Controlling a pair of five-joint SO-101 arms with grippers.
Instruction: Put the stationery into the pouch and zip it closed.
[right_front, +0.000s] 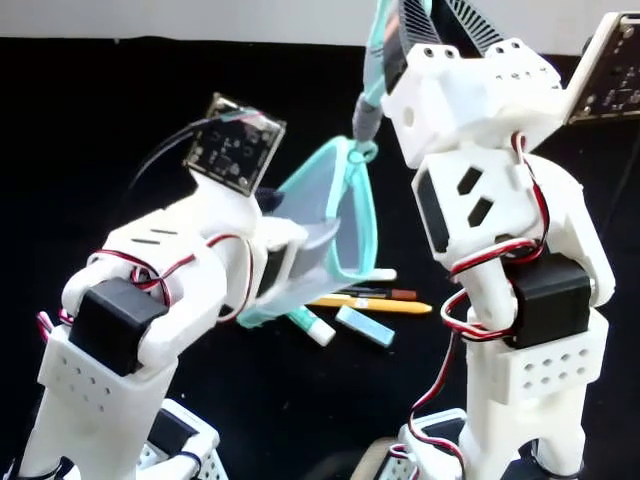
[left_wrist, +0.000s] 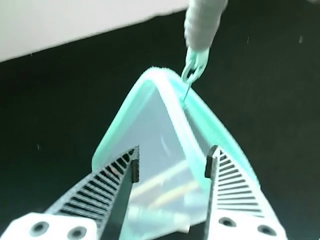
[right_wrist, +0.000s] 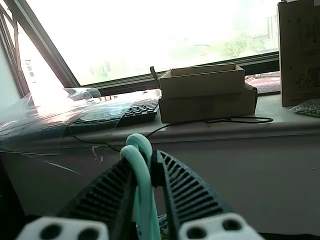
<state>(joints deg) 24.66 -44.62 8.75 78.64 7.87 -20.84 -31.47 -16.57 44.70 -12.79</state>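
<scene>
Mint-green and see-through, the pouch hung tilted above the black surface. My left hand stood wide open at its lower end; I couldn't tell whether it gripped. Beneath lay a white-capped stick, pens and a pale blue block. My right hand, up high, was clamped tight on the pouch's strap.
</scene>
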